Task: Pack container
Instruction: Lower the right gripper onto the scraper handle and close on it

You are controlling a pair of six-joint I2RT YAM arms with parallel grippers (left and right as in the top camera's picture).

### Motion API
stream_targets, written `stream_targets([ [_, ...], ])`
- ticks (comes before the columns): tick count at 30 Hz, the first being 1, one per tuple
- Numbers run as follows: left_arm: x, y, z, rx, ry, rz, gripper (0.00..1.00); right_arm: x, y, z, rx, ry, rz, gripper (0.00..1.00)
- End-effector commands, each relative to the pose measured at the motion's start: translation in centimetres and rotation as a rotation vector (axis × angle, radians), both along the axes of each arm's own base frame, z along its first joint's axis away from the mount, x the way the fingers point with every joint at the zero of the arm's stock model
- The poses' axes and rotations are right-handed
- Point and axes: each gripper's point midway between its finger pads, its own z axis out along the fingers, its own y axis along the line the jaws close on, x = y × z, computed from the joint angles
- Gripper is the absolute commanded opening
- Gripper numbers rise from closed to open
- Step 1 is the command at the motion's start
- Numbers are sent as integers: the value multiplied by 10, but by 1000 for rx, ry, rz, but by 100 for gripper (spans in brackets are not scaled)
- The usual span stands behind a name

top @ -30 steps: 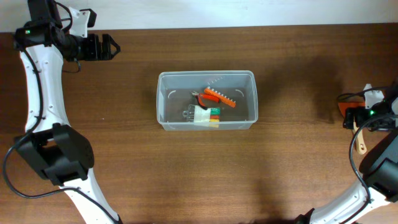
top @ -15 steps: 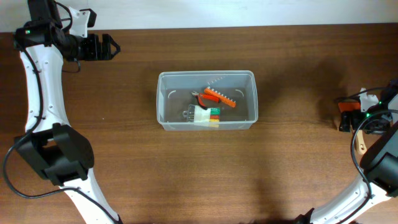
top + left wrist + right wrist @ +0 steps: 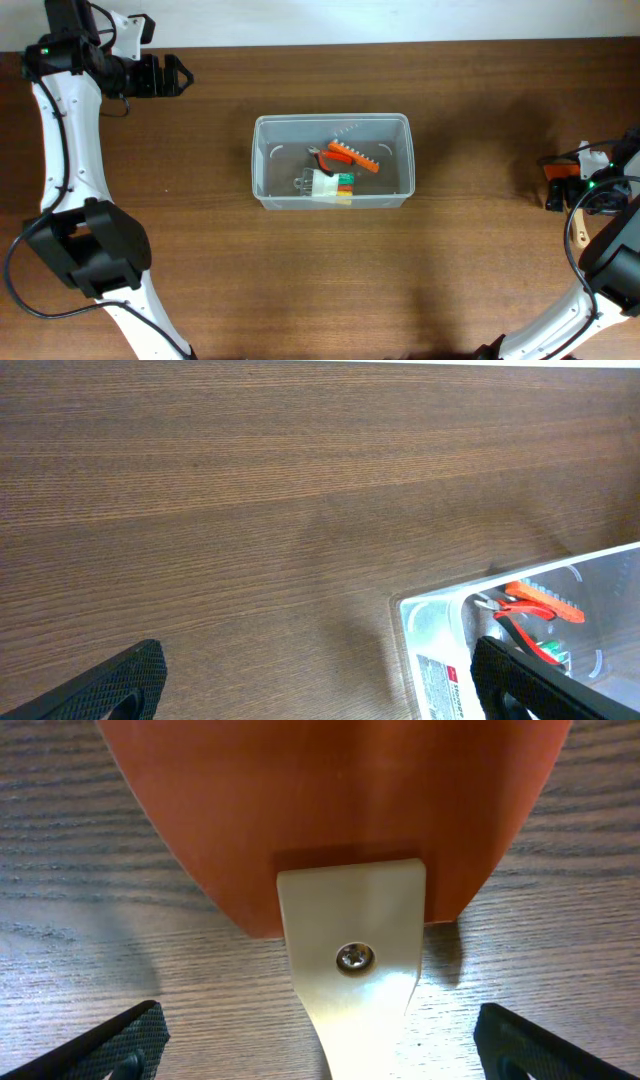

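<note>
The clear container [image 3: 262, 160] stands mid-table. It holds an orange toothed tool [image 3: 353, 156], a white packet [image 3: 328, 184] and small red-handled pliers [image 3: 320, 157]. Its corner shows in the left wrist view [image 3: 428, 622]. My left gripper [image 3: 168, 76] is open and empty at the far left back, well away from the container; its fingers [image 3: 320, 685] frame bare wood. My right gripper [image 3: 553, 188] is open at the right edge over an orange spatula [image 3: 556, 169]. In the right wrist view the spatula's cream handle [image 3: 350, 920] lies between the open fingers [image 3: 320, 1045], untouched.
The brown wooden table [image 3: 450, 280] ends at a white wall strip along the back [image 3: 400, 20]. The right arm's body [image 3: 610, 260] and its cable hang over the right front corner.
My right gripper lowered a little over the orange spatula, then stayed still. The left arm and the container have not moved.
</note>
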Motion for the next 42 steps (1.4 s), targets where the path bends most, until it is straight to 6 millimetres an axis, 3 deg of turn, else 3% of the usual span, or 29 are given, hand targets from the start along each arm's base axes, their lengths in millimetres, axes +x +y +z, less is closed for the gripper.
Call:
stream_targets([
  [1, 2, 2, 6, 0, -14, 11, 99, -3, -1, -5, -3, 20, 28, 99],
  [42, 2, 2, 6, 0, -14, 10, 99, -6, 1, -18, 23, 40, 39, 99],
])
